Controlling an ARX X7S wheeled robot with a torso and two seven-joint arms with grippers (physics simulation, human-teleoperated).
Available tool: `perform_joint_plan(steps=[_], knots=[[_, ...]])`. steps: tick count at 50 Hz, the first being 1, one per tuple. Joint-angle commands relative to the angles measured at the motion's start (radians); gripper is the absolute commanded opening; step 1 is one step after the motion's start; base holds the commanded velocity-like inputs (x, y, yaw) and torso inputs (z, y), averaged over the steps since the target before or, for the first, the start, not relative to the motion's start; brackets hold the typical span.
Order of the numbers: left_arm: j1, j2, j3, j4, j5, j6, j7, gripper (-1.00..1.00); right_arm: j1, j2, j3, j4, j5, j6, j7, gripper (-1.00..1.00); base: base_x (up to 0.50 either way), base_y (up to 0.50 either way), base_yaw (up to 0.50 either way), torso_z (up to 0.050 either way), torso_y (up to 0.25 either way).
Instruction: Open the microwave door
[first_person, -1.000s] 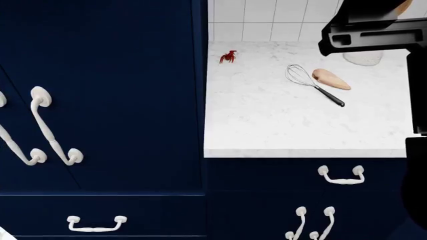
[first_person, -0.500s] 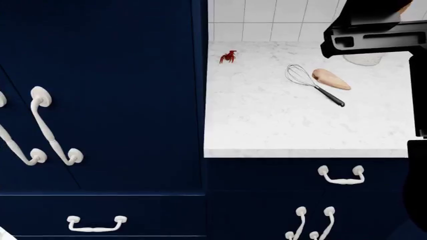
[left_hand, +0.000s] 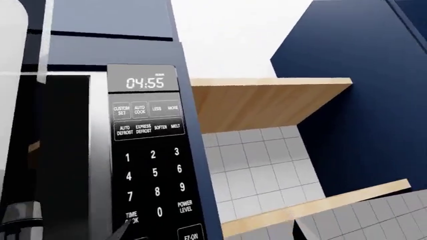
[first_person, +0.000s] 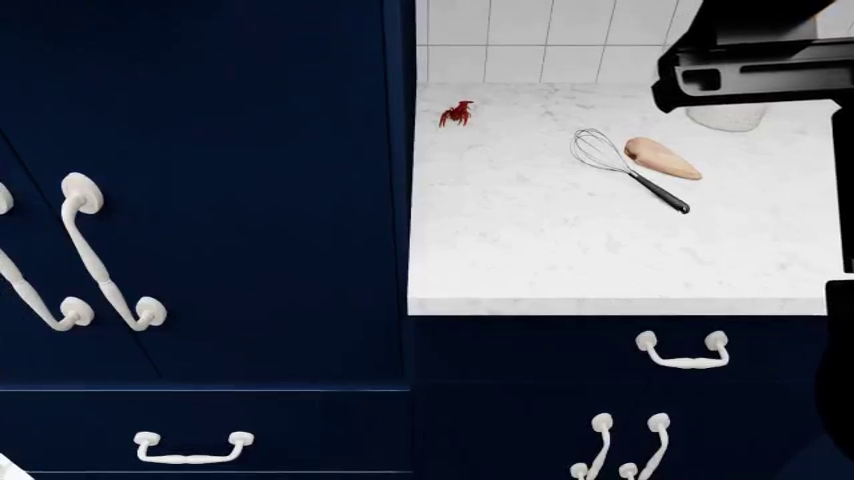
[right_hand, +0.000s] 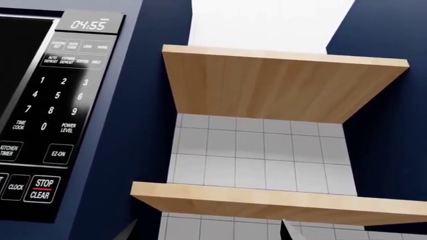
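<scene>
Showing 04:55, microwave (left_hand: 143, 150) — door ajar, dark cavity (left_hand: 63, 150), contents unclear

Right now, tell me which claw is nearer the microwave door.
Left. The left claw is right at the door edge beside the keypad; the right claw sits farther off, before the wooden shelves past the keypad.
</scene>
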Motion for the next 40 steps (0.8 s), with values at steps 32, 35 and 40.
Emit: perform_joint_plan(steps=[32, 35, 40], knots=[[0.237, 0.072, 0.291, -0.162, 0.545, 0.332, 0.319, 1.00, -0.017, 0.035, 0.003, -0.001, 0.025, -0.038, 0.023, 1.00, 0.00, 0.00, 0.00, 0.000, 0.000], [0.249, 0.078, 0.309, -0.183, 0.573, 0.362, 0.334, 1.00, -0.014, 0.037, 0.002, 0.000, 0.027, -0.039, 0.024, 1.00, 0.00, 0.00, 0.00, 0.000, 0.000], [0.266, 0.087, 0.336, -0.213, 0.609, 0.399, 0.353, 1.00, -0.013, 0.039, -0.005, 0.005, 0.023, -0.044, 0.023, 1.00, 0.00, 0.00, 0.00, 0.000, 0.000]])
